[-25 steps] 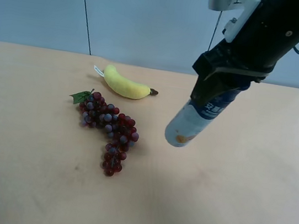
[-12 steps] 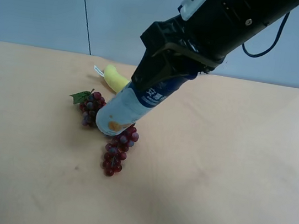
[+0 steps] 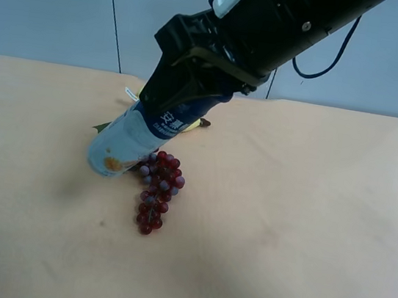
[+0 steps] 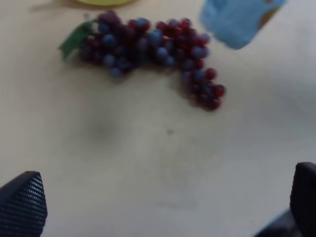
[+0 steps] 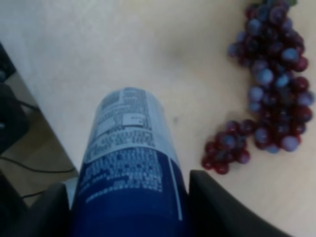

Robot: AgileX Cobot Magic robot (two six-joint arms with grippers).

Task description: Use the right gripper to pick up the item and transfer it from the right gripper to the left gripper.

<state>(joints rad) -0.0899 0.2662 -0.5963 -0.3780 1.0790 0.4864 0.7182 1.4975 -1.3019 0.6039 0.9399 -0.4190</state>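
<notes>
Since both arms are mine, I start w/ the right gripper [image 3: 184, 99]: its jaws are pressed on the item [image 3: 129, 143], pinching the navy upper part, and the cap end is hidden inside the grip. The item hangs above the table [image 3: 304, 245], over the part nearer the edge at the high cam's left. I judge from the shadow under it that it does not touch the surface. Its long axis is tilted, w/ the white bottom pointing down and away from my right wrist. The grapes [image 3: 155, 195] lie on the table just beside this bottom end in the high view; the gap in height I cannot tell.

The left gripper [image 4: 163, 200] has its jaws spread wide, w/ nothing between them. In its wrist cam the item's bottom shows beyond the grapes, well apart from the fingertips. I judge pick-up done, handover not yet. Next the left jaws must come around the white lower part, across the long axis.

Re containers: the item is the only one; its content I cannot tell.
</notes>
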